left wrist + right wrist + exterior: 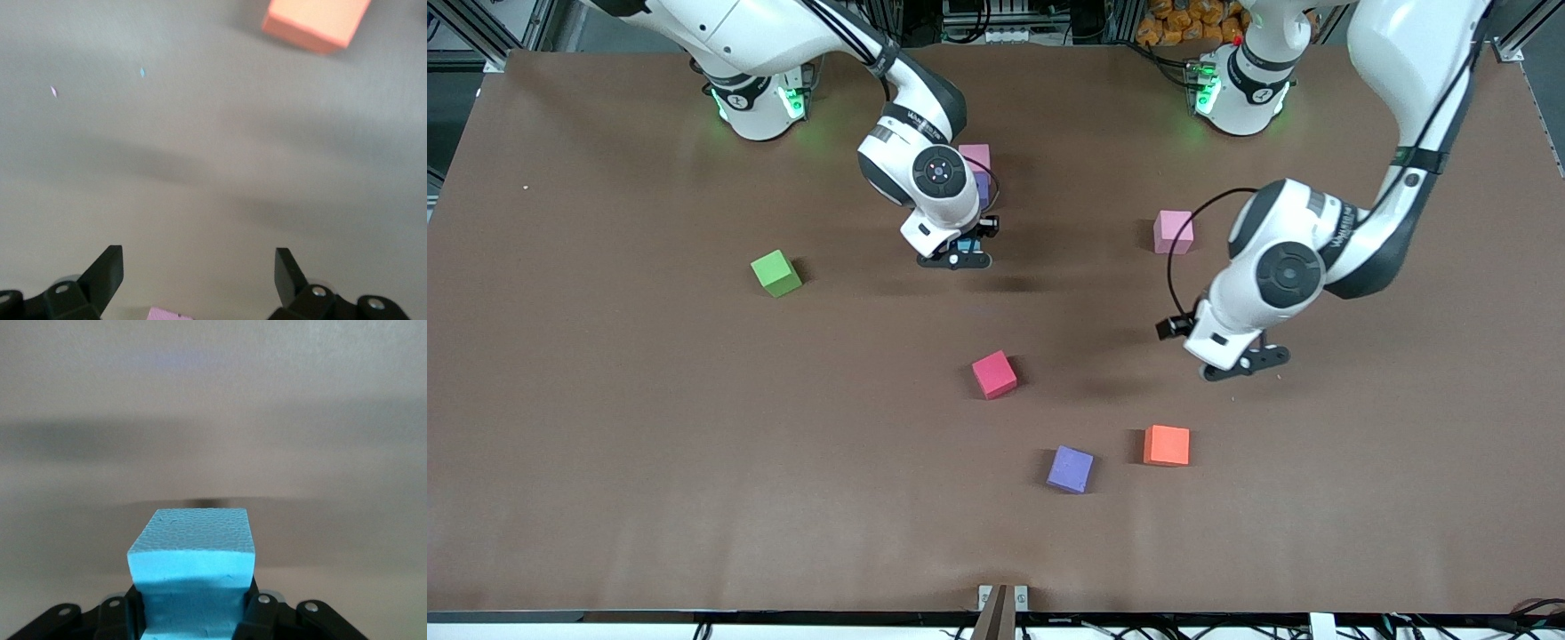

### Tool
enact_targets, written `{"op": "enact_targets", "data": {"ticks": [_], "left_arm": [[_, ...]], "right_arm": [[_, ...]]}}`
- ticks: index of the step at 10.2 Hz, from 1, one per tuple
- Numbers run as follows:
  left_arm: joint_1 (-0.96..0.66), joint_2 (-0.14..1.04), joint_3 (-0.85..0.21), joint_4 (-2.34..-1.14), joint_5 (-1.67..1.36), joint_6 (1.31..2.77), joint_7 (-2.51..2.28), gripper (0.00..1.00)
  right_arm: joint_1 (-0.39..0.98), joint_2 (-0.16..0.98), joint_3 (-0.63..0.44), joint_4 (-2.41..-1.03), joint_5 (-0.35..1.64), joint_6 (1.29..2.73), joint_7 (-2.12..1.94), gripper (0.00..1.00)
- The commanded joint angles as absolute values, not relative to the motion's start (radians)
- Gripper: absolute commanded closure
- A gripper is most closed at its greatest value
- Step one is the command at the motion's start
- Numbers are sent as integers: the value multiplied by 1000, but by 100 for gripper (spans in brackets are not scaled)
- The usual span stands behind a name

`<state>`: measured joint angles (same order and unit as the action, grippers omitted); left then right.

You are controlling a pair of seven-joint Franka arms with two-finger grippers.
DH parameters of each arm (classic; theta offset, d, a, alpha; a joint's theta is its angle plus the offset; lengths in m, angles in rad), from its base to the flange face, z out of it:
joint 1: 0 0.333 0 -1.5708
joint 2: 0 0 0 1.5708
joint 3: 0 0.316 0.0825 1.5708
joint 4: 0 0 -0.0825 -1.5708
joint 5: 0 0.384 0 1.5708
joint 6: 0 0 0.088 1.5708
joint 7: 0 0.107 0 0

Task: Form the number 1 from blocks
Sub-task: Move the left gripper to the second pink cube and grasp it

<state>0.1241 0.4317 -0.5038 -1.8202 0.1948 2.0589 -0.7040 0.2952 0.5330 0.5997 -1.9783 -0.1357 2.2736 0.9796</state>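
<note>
A: R gripper (pixel 967 253) status?

B: I've got it pinching the teal block (pixel 193 577), jaws pressed into its sides; it hangs over the bench (pixel 605 444) mid-width, toward the base edge; just past it, closer to the bases, a pink block (pixel 975 156) and a purple block (pixel 983 188) sit touching, partly hidden by the wrist.

A: L gripper (pixel 1245 363)?

B: Fingers (pixel 107 270) spread wide, nothing between them; it hovers over bare bench toward the L arm's end; on the move.

A: Other blocks?

B: Second pink block (pixel 1173 231) lies toward the L arm's end, closer to the base edge than the L gripper; red block (pixel 994 373) near bench centre; another purple block (pixel 1071 468) nearer the camera edge than the red; orange cube (pixel 1167 444) just beside that purple one, apart from it; green cube (pixel 775 273) alone toward the R arm's end.

A: Room to move?

B: Wide bare strip along the camera edge; both corners on that edge are open; the bench ends at either side are bare too; the gap btwn red block and held teal block is open.
</note>
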Motion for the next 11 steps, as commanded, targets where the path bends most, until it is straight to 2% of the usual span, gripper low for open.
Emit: {"op": "enact_targets", "data": {"ticks": [1,4,7,9,11], "left_arm": [[137,454,-500,-1795,224,2056,-670,0],[176,382,-515,-1929,264,2074,-655,0],[178,160,-576,-2263,232,2244,-670,0],[176,140,-681,-2341,186,2250,-725,0],[178,140,-730,-2400,186,2252,-727,0]], "right_arm": [[285,515,630,-2025,-169,2316,1041,100],[287,515,638,-2063,-186,2351,1057,100],[288,517,646,-2066,-186,2358,1081,100],[290,520,652,-2068,-186,2365,1092,100],[291,523,652,-2075,-186,2376,1094,100]]}}
